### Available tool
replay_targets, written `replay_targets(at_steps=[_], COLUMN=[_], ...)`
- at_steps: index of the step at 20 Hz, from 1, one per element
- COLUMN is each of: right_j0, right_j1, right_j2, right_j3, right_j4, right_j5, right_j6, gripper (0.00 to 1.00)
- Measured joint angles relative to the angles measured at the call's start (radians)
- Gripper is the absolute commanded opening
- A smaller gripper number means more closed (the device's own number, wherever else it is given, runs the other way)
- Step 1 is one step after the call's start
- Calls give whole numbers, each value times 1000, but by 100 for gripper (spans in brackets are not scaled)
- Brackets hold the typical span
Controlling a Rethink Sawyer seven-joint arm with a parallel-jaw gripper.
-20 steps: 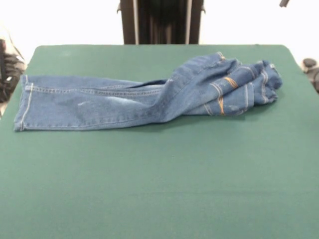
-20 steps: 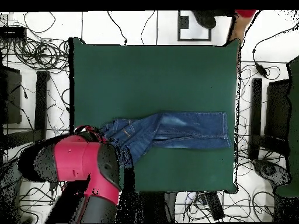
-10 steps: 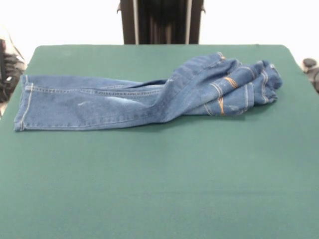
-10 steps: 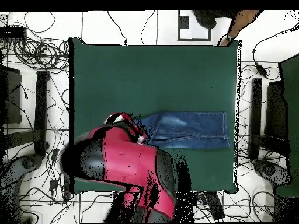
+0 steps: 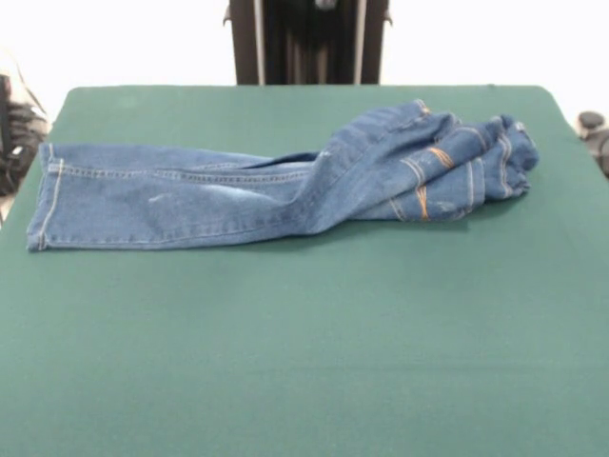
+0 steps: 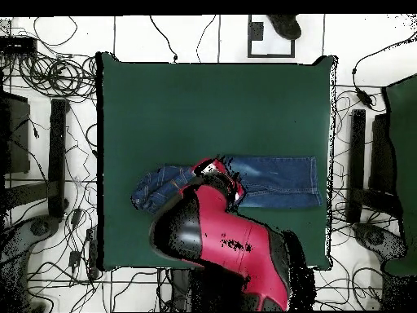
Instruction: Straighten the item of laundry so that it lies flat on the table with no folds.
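One arm [image 6: 220, 236], overhead view only

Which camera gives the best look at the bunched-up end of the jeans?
The front view: the jeans lie unobstructed, with the bunched end showing its folds and orange stitching. In the overhead view the red arm covers their middle, leaving the bunch only partly visible.

White floor [image 6: 204, 39] all round, bright lit, w/ black tangled cables [image 6: 57, 75] strewn at both sides; dark upright stands [image 6: 59, 155] flank left & right.
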Motion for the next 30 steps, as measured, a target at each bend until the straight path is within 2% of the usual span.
replay_targets(at_steps=[13, 23, 30], right_j0=[-17, -17, -24], right_j1=[134, 255, 305], right_j2=[84, 123, 137], right_j3=[67, 84, 99], right_j4=[1, 2, 2], right_j5=[-64, -145, -162], right_j6=[0, 0, 0], gripper=[100, 100, 100])
